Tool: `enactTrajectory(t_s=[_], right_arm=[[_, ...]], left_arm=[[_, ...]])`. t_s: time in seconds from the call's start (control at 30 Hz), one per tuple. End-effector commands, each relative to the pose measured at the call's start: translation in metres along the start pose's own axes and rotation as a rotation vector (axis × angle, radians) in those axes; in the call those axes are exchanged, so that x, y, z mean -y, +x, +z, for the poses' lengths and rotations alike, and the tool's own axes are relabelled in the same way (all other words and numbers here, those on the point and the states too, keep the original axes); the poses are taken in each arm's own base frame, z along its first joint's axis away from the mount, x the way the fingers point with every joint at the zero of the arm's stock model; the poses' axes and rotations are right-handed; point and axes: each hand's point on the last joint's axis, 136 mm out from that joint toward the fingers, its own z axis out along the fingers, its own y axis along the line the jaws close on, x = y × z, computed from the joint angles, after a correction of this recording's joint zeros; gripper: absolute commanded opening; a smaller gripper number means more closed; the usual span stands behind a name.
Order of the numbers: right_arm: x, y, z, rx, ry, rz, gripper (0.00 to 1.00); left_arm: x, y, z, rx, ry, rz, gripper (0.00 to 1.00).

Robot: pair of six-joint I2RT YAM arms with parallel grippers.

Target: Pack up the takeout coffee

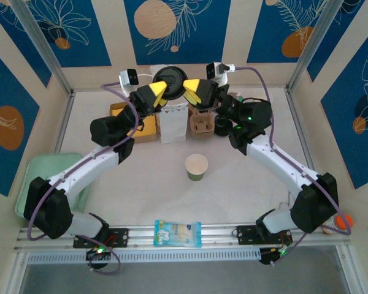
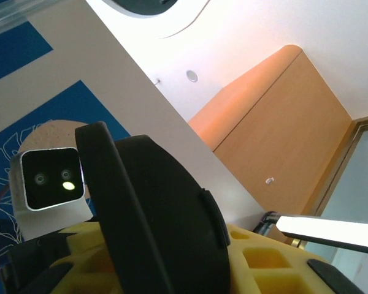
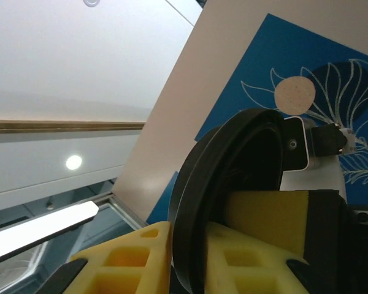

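At 9 o'clock on your table a pale green tray (image 1: 21,184) lies against the left wall; a yellow-brown box (image 1: 148,127) sits toward 11 o'clock, partly hidden by the left arm; your left gripper (image 1: 163,92) is raised at the back, about 12 o'clock, with the black lid (image 1: 170,77) standing on edge between its yellow pads (image 2: 260,260); whether those pads actually pinch the lid (image 2: 153,208) you cannot tell from here; a white paper bag (image 1: 173,122) stands upright just below the lid; the takeout coffee (image 1: 196,166) stands upright and apart from both grippers near the table's centre, at 5 o'clock from the bag, mouth uncovered; a blue and white packet (image 1: 178,233) rests on the front rail at 6 o'clock; your right gripper (image 1: 187,90) meets the lid from the other side, its pads (image 3: 126,257) pressed against both faces of the rim (image 3: 193,184), so it is grasping the lid; a brown cardboard carrier (image 1: 201,124) sits just right of the bag
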Motion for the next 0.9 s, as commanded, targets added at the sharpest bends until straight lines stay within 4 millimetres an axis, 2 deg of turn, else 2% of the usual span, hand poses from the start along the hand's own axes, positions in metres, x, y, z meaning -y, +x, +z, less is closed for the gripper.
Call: enactTrajectory(t_s=[0.0,0.23,0.27,0.33,0.43,0.5,0.6,0.87], right_arm=[[-0.017,0.005,-0.006,-0.005,0.020,-0.096,0.19],[-0.015,0.013,-0.011,-0.019,0.076,-0.119,0.15],[-0.015,0.013,-0.012,-0.020,0.077,-0.118,0.14],[-0.016,0.014,-0.015,-0.018,0.072,-0.120,0.13],[-0.021,0.014,-0.020,-0.009,0.064,-0.122,0.12],[-0.024,0.012,-0.026,0.007,0.058,-0.119,0.11],[-0.024,0.010,-0.038,0.033,0.062,-0.111,0.10],[-0.014,0.023,-0.072,0.072,0.113,-0.076,0.09]], left_arm=[[0.002,0.001,-0.001,0.001,0.008,0.034,0.26],[-0.011,0.009,-0.007,-0.024,-0.055,0.038,0.26],[-0.014,0.010,-0.007,-0.031,-0.064,0.038,0.28],[-0.016,0.014,-0.009,-0.048,-0.075,0.038,0.42],[-0.026,0.022,-0.017,-0.069,-0.100,0.029,0.71],[-0.037,0.028,-0.025,-0.087,-0.136,0.022,0.83],[-0.052,0.037,-0.038,-0.102,-0.201,0.028,0.91],[-0.072,0.038,-0.073,-0.094,-0.361,0.075,0.94]])
